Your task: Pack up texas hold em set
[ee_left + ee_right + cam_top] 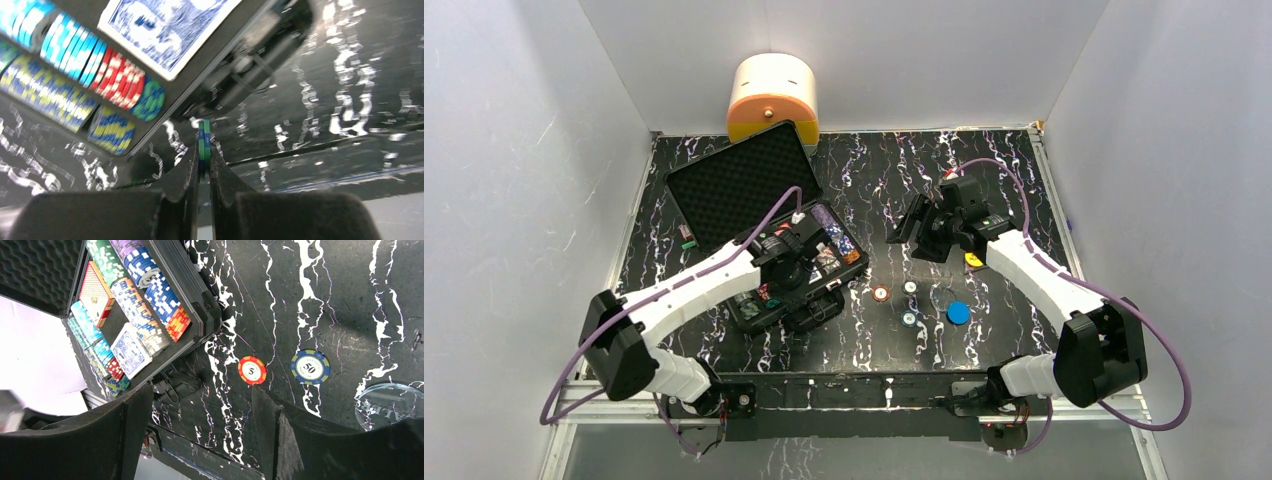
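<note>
Black briefcase point(200, 302) sits open left of centre on the marbled table point(1004, 170). Its foam-lined lid point(739, 185) is laid back toward the far left, just in front of a cream-and-orange container point(772, 97). Inside are rows of poker chips point(145, 295), a red deck point(96, 290) & a blue deck point(130, 350). Left gripper point(204, 152) is at the case's near edge, fingers almost closed, pinching a green-and-blue chip point(204, 132) edge-on; could be 2 chips, can't tell. Right gripper point(200, 400) is spread wide w/ nothing in it, hovering right of the case over loose pieces. These are a red 5 chip point(252, 370), a blue 50 chip point(310, 366) beside it & a clear disc point(390, 402) further right. Top view also shows a 3rd chip point(909, 319) nearer, a blue disc point(958, 313) beside that, & a yellow disc point(973, 260) partly under the right arm.
</note>
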### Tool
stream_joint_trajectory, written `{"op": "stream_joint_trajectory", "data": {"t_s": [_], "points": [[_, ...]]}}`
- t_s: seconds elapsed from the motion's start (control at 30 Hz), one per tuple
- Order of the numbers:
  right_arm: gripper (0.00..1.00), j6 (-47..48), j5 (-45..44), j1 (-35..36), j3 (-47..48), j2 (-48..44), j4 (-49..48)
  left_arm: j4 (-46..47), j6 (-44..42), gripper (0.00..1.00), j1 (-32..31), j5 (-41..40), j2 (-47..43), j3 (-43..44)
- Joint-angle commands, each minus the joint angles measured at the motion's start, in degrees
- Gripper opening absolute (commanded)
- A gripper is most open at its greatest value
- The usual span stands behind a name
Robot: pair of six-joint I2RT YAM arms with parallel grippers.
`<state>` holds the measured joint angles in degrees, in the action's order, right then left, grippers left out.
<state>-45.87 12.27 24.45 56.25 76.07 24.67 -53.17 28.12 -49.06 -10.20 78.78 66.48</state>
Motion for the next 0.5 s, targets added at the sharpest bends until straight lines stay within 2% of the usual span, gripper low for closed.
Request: {"op": "stream_joint_trajectory", "data": {"t_s": [0.0,0.1,0.47], "points": [[0.8,0.6,1.2,-0.1,0.2,-0.5,-0.9,-12.3,3.5,0.0,1.1,-6.5,4.0,2.2],[0.8,0.5,1.2,-0.1,0.1,-0.7,-0.7,-13.2,3.7,0.0,1.4,-8.6,7.1,3.2],[0.79,0.2,0.9,-0.1,-1.6,-2.8,0.0,-9.8,-2.0,0.0,3.1,-6.5,10.2,2.1]]}}
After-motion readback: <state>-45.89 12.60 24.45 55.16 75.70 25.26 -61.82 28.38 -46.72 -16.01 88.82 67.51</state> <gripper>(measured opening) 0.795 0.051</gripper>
